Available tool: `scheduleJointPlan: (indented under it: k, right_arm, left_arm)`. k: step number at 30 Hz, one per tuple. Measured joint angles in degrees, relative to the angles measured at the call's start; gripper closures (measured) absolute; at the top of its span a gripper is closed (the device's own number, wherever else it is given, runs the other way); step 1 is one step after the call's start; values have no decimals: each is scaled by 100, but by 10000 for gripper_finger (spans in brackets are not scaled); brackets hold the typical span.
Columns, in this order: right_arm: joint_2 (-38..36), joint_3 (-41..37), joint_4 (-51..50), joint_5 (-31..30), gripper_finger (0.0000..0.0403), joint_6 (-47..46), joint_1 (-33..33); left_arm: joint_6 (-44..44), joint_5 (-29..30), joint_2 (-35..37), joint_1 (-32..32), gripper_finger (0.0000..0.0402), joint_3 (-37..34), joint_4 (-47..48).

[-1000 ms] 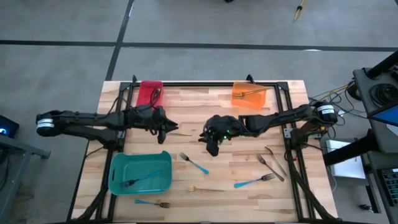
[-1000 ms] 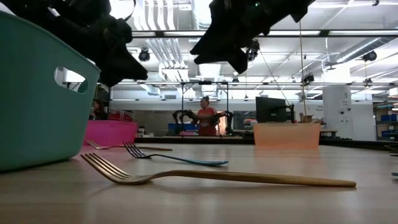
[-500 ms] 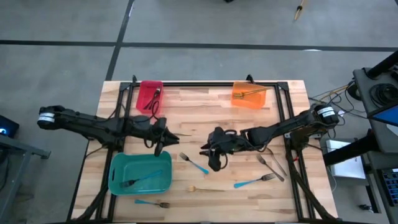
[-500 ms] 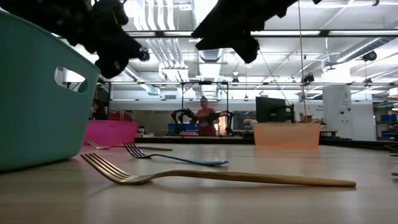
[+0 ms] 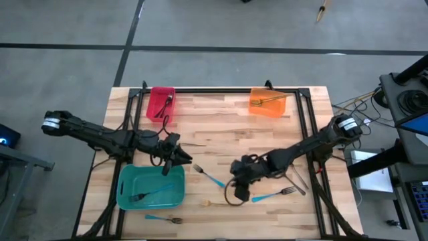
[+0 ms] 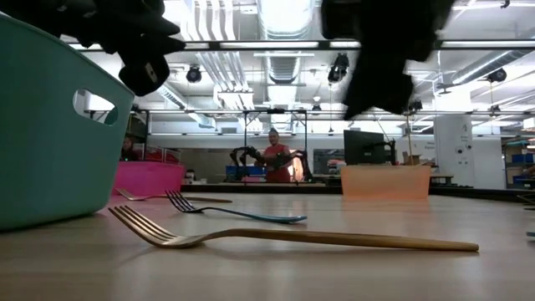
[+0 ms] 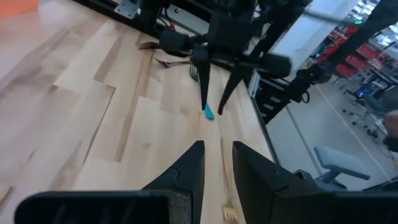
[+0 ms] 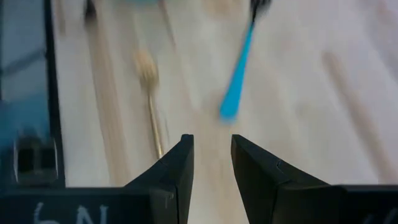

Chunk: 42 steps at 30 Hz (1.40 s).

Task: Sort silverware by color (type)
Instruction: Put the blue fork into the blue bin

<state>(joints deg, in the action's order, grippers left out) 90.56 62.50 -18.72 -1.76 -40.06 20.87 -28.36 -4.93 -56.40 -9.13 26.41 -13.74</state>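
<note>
1. We see thin forks of three kinds: all gold, dark silver-grey, and silver-headed with bright blue handles.
2. A gold fork (image 5: pixel 215 203) lies on the table (image 5: pixel 221 114) near the front edge, beside a blue-handled fork (image 5: pixel 273 195); another blue-handled fork (image 5: pixel 209 175) lies just right of the teal bin (image 5: pixel 125 194).
3. Against the frame a second back, the right gripper (image 5: pixel 241 193) has come forward from mid-table and now hangs above the gold fork. The left gripper (image 5: pixel 172 161) has swung toward the teal bin's back right corner.
4. In each wrist view the jaws stand a narrow gap apart, with nothing between them.
5. Our count from above: four blue-handled forks, one of them in the teal bin and one (image 5: pixel 164 218) in front of it.
6. Two grey forks (image 5: pixel 292 175) lie at the right; dark cutlery rests in the red bin (image 5: pixel 160 104), too small to count.
7. A gold piece (image 5: pixel 194 144) lies at mid-table, and gold cutlery sits in the orange bin (image 5: pixel 269 102).
8. Three bins in all.
</note>
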Motion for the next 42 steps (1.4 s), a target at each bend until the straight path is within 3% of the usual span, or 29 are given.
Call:
scheduleJointPlan:
  k: [6, 15, 21, 42]
  right_arm:
    - [0, 0, -1572, 728, 305, -362, 338]
    - [0, 0, -3435, 824, 305, -85, 915]
    - [0, 0, -3525, 819, 305, 677, 1265]
    - [0, -818, -3304, 773, 305, 625, 1415]
  left_arm:
    - [-7, 2, 0, -24, 338, 0, -36]
    - [-2, 4, -15, -24, 338, 0, -35]
    - [29, 4, -19, -24, 338, 0, -39]
    - [-21, -13, -240, -59, 338, 2, -37]
